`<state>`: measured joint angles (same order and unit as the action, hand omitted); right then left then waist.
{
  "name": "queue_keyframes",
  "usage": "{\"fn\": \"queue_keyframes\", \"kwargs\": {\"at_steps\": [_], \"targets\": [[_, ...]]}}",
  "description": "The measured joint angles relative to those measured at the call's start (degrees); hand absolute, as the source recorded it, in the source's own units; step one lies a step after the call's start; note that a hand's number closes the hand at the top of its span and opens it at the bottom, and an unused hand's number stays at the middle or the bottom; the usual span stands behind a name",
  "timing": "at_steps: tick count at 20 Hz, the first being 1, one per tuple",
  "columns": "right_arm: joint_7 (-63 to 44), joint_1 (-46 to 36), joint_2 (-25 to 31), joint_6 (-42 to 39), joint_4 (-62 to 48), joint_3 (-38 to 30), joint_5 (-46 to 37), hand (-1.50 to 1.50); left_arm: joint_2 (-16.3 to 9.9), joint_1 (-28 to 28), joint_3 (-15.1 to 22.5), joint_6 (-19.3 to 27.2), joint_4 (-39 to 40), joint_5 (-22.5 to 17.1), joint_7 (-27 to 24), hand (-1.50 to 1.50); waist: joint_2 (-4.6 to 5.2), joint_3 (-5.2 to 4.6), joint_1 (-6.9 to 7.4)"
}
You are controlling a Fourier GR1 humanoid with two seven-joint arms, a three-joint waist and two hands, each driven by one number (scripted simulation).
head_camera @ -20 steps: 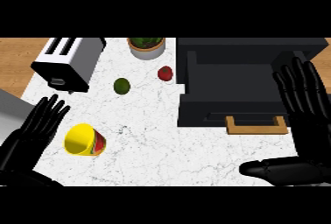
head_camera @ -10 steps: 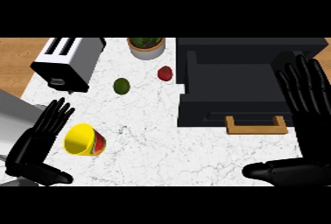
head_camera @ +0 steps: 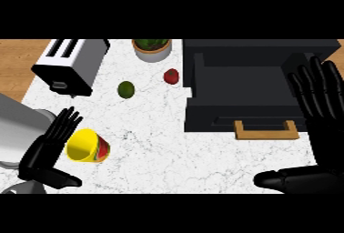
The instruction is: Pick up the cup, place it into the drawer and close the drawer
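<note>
Kitchen setting. White marble-patterned counter top with wood surface at its left edge. Silver two-slot toaster stands at the back left, a potted green plant in a pale pot behind. Dark green avocado-like fruit and a red round fruit lie on the counter. Black open drawer unit with a wooden handle sits at the right.
</note>
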<state>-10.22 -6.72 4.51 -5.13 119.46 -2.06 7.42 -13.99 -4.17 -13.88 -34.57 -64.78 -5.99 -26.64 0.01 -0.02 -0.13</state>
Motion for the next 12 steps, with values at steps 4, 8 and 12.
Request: {"fn": "queue_keyframes", "kwargs": {"at_steps": [4, 8, 12], "targets": [[-0.5, 0.8, 0.2, -0.4, 1.0, -0.1, 0.4, -1.5, -0.6, -1.2, 0.0, 1.7, 6.1, 2.4, -4.6, -1.5, 0.01, 0.0, -0.04], [0.0, 0.1, -0.1, -0.3, -0.2, 0.4, -0.2, -1.5, -2.0, -4.6, -0.4, 3.4, 14.6, 4.3, -9.2, -1.5, 0.05, -0.02, -0.13], [0.6, 1.0, 0.2, -1.3, -0.1, 0.1, 0.4, -1.5, -3.1, -6.9, -0.1, 4.4, 19.6, 5.0, -11.1, -1.5, 0.05, -0.01, -0.14]]}}
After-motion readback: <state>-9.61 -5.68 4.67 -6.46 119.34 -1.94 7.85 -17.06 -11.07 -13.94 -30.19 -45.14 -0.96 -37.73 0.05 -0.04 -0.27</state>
